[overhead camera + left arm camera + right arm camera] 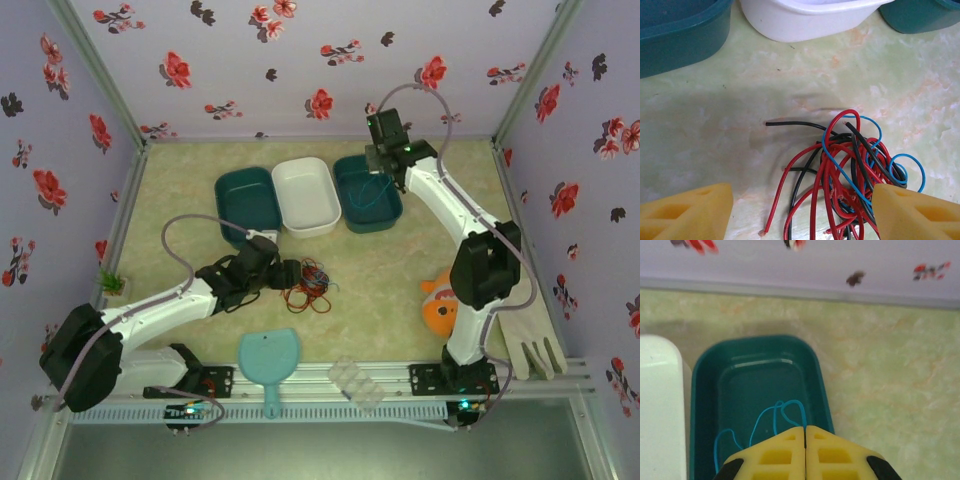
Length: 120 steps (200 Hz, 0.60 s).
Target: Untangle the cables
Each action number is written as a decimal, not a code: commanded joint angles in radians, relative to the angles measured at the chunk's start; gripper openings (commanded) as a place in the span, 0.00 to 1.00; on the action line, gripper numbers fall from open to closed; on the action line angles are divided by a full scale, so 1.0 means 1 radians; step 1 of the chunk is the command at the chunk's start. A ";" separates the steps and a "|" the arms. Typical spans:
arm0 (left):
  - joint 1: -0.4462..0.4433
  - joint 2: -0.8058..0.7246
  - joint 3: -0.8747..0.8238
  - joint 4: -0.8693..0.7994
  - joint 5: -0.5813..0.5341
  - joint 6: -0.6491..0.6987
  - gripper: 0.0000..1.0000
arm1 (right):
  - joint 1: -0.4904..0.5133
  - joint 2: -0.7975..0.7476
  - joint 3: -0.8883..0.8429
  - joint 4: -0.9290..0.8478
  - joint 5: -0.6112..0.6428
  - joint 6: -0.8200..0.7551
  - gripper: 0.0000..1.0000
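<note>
Red, black and blue wires lie in one tangle [850, 170] on the marbled table [715, 125], between the left gripper's [802, 212] spread yellow fingers. Farther off, the left teal bin [245, 200] and white bin [305, 195] hold nothing. The right teal bin [755, 340] holds a blue-teal cable [790, 407] beneath the right gripper [805, 432], whose fingers are pressed together.

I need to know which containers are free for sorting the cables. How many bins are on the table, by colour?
Teal bins: 2, the left teal bin and the right teal bin.
White bins: 1, the white bin between them.
Total: 3.
</note>
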 commanded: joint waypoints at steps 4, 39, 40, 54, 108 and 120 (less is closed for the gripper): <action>-0.005 -0.026 0.007 -0.026 -0.029 -0.004 0.77 | -0.009 0.013 -0.043 0.022 -0.051 0.055 0.16; -0.005 -0.034 0.007 -0.027 -0.037 -0.010 0.83 | -0.012 0.000 -0.095 0.023 -0.077 0.058 0.33; -0.005 -0.034 0.007 -0.027 -0.037 -0.010 0.83 | -0.012 -0.002 -0.095 0.022 -0.078 0.058 0.33; -0.005 -0.039 0.005 -0.026 -0.040 -0.013 0.87 | -0.011 -0.017 -0.114 0.018 -0.095 0.058 0.37; -0.002 -0.040 0.008 -0.024 -0.048 -0.030 0.92 | 0.063 -0.158 -0.238 -0.024 -0.122 0.090 0.43; -0.001 -0.037 0.011 -0.021 -0.047 -0.033 0.92 | 0.097 -0.195 -0.269 -0.042 -0.092 0.106 0.43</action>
